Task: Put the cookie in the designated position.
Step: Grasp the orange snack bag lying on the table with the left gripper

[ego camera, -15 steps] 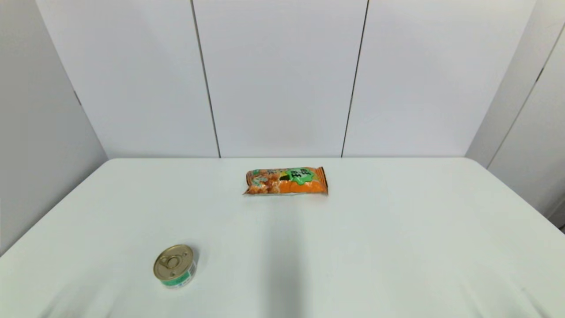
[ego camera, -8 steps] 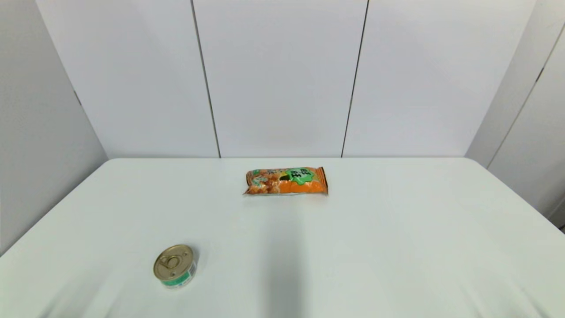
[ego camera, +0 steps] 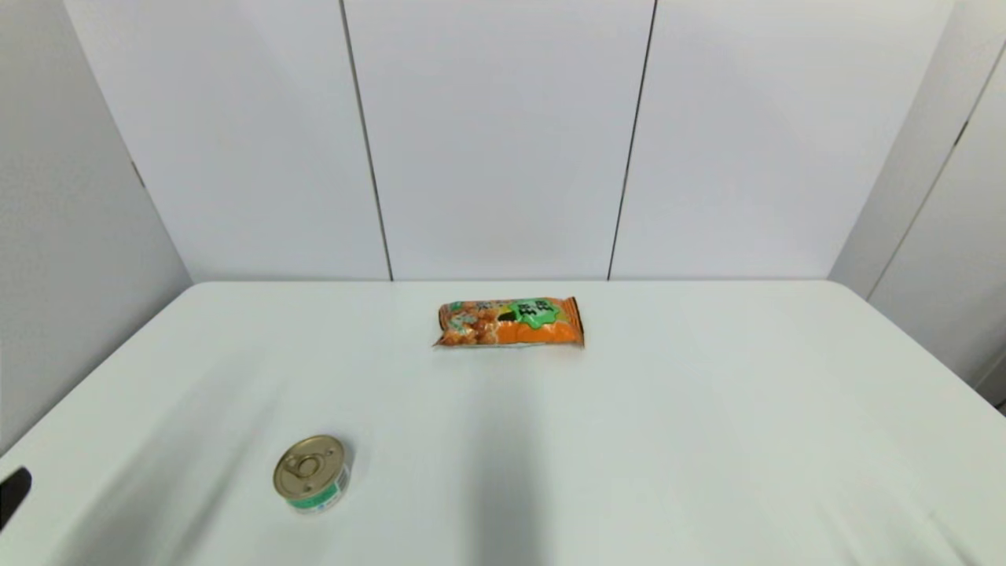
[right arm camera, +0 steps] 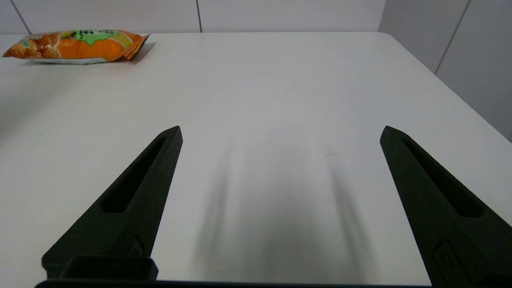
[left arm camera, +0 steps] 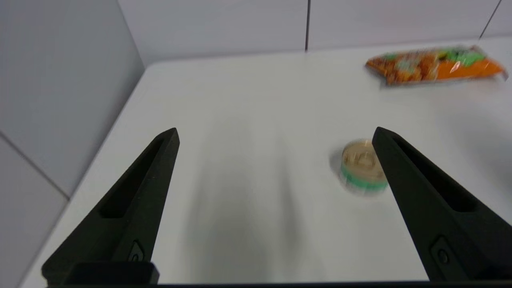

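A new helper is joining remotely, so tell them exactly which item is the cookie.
On the white table, look toward the far edge, near the middle by the panelled wall. The cookie lies flat there: an oblong orange packet with a green badge, unlike the small round gold-lidded tin near the front left.

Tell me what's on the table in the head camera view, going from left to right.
Left end effector, just a black tip at the picture's left edge → round gold-lidded tin, near the front → the cookie, an orange packet farther back near the middle of the white table.
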Controlling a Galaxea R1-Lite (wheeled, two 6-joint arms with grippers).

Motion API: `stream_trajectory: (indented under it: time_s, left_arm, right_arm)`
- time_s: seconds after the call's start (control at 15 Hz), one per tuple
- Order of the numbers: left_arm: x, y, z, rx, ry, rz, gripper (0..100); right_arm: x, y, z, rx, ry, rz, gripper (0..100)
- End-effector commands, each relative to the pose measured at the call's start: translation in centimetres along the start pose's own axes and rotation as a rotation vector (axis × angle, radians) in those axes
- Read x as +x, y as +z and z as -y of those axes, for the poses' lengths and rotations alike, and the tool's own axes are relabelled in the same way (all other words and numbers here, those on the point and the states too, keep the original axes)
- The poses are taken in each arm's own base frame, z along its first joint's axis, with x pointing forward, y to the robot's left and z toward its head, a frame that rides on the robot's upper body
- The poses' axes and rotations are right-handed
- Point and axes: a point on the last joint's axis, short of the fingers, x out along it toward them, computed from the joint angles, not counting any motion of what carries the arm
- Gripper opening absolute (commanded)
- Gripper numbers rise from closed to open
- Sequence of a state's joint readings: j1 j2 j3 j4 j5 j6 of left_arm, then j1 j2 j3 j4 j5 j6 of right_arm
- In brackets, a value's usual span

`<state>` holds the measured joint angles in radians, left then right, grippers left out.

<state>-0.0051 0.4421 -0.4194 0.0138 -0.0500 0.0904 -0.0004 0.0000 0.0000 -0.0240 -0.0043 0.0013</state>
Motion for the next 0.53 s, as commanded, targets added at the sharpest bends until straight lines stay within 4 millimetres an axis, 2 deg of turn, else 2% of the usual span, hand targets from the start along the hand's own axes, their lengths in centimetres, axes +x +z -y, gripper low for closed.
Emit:
stream_trajectory:
  time_s: [0.07, 0.4, 0.53]
  left_arm:
    - [6.1, 7.0, -0.4, 0.002, -0.19, -0.127, 100]
    - [11.0, 10.5, -0.4, 0.154, -0.399, -0.153, 100]
    - [12.9, 11.4, -0.3, 0.223, -0.507, -0.164, 100]
  right_arm:
    - [0.1, -0.2, 0.0, 0.0, -0.001, -0.01, 100]
    - [0.1, -0.3, 0.0, 0.0, 0.0, -0.009, 100]
    - [0.1, -0.3, 0.0, 0.0, -0.001, -0.009, 100]
